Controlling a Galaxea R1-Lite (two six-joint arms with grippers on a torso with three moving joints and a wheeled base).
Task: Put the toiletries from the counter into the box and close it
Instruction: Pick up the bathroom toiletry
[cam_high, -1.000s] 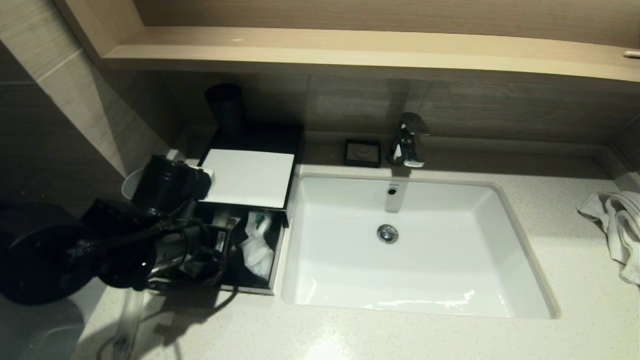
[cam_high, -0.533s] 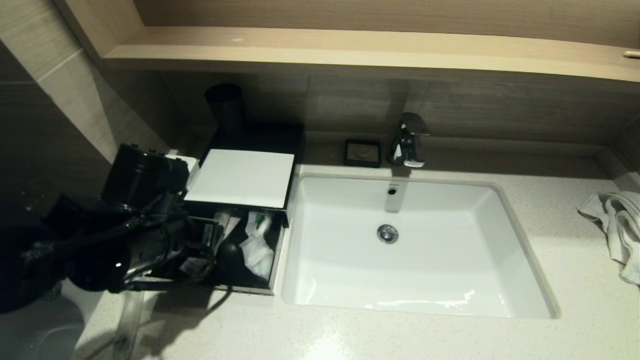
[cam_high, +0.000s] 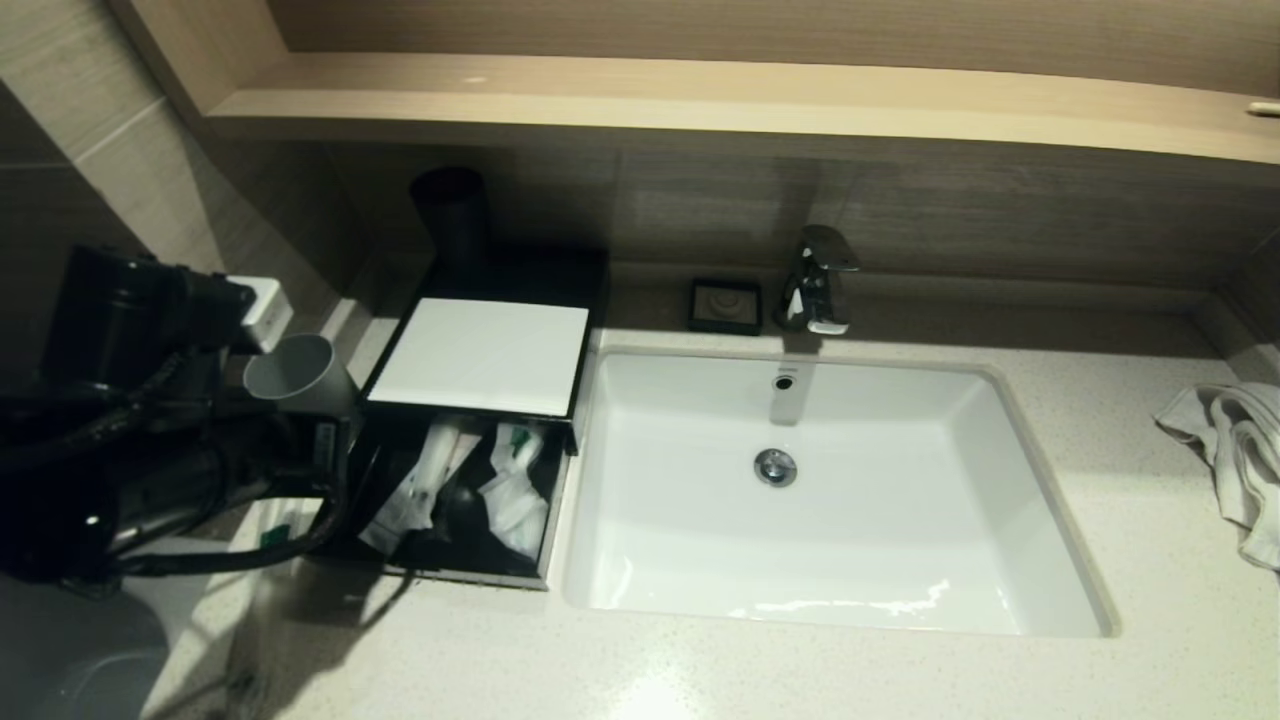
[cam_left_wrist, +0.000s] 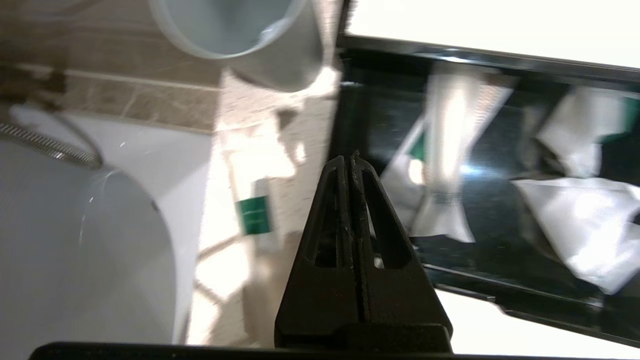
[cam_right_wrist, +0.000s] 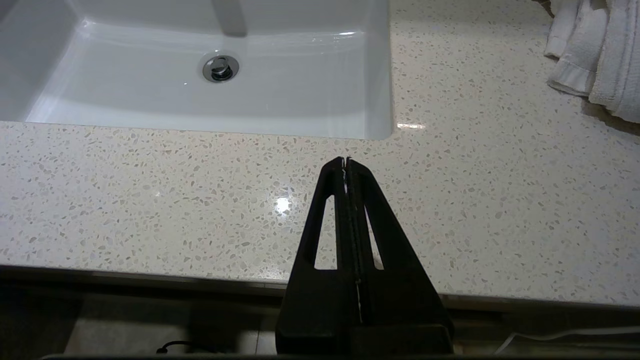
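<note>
The black box (cam_high: 556, 500) stands left of the sink, its white lid (cam_high: 480, 355) slid back over the far half. The open near half holds white sachets (cam_high: 420, 485) and a crumpled white packet (cam_high: 515, 500). They also show in the left wrist view (cam_left_wrist: 450, 150). One white sachet with a green label (cam_high: 275, 530) lies on the counter left of the box (cam_left_wrist: 255, 215). My left gripper (cam_left_wrist: 348, 159) is shut and empty. It hovers over the box's left wall, between that sachet and the box. My right gripper (cam_right_wrist: 346, 160) is shut and empty over the counter's front edge.
A grey cup (cam_high: 298, 372) stands just left of the box's lid. The white sink (cam_high: 830, 560) and faucet (cam_high: 818, 280) are to the right, with a soap dish (cam_high: 726, 305) behind. A black tumbler (cam_high: 452, 215) stands behind the box. A white towel (cam_high: 1235, 450) lies far right.
My left arm has drawn back to the left, off the box. The box's open half, the grey cup and the sachet on the counter have come into view.
</note>
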